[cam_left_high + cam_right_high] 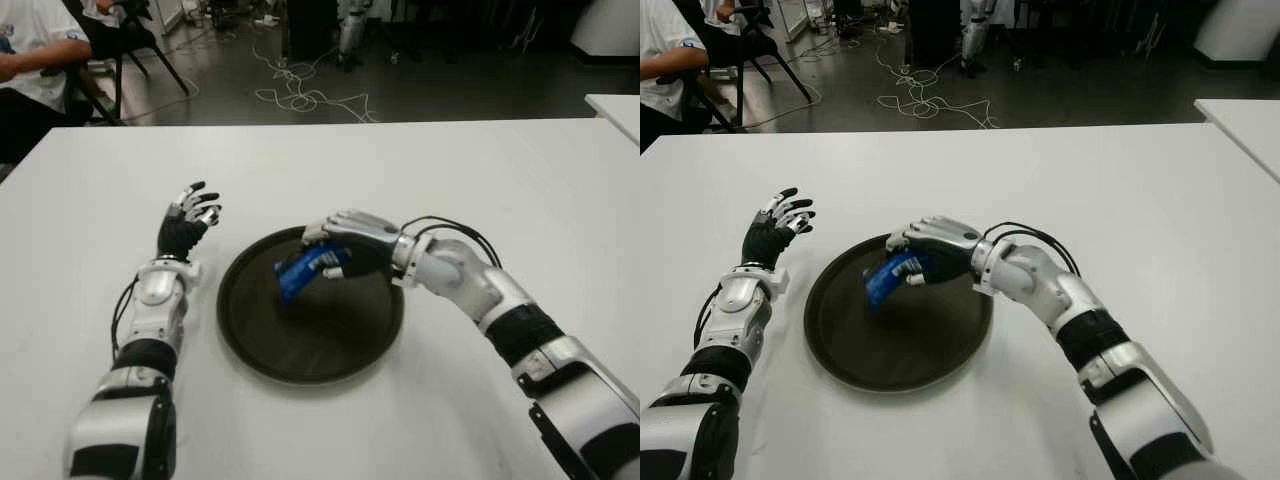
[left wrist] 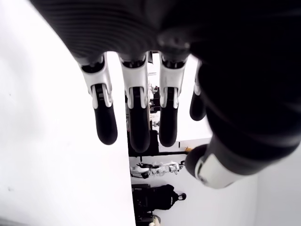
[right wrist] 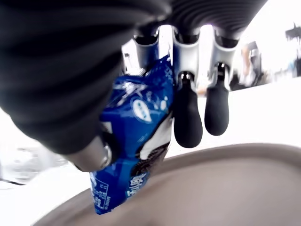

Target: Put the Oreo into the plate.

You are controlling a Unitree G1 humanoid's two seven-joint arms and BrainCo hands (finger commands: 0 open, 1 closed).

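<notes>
A blue Oreo packet (image 1: 303, 270) is held in my right hand (image 1: 338, 248), which is shut on it over the far part of the dark round plate (image 1: 330, 345). In the right wrist view the Oreo packet (image 3: 134, 141) hangs between thumb and fingers (image 3: 187, 117), its lower end close above the plate (image 3: 225, 188); whether it touches I cannot tell. My left hand (image 1: 188, 222) shows on the white table to the left of the plate, fingers spread and holding nothing.
The white table (image 1: 500, 170) spreads around the plate. A seated person (image 1: 30, 60) and a chair are beyond the far left corner. Cables lie on the floor behind. Another white table edge (image 1: 615, 105) shows at far right.
</notes>
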